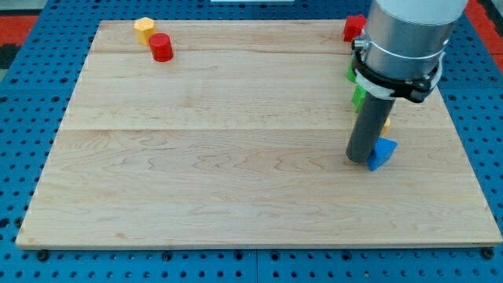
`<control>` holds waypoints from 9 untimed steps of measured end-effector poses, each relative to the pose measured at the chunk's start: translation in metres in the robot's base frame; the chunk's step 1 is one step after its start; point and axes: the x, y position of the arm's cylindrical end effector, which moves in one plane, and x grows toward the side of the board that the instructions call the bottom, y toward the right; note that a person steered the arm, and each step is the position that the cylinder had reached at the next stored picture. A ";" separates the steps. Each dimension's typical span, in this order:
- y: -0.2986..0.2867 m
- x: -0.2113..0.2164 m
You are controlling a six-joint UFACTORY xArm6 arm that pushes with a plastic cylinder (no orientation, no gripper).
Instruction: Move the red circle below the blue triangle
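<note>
The red circle (162, 47) stands near the view's top left on the wooden board (236, 157), right beside a yellow block (144, 29). The blue triangle (383, 152) lies at the view's right, about mid-height. My tip (360, 159) rests on the board, touching the blue triangle's left side. The red circle is far from both, up and to the view's left.
A red block (353, 27) sits at the view's top right edge of the board. Green blocks (356, 96) and an orange-yellow block (385, 123) are partly hidden behind the arm's grey body (405, 43), just above the blue triangle.
</note>
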 end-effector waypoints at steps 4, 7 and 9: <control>-0.291 -0.058; -0.439 -0.259; -0.368 -0.296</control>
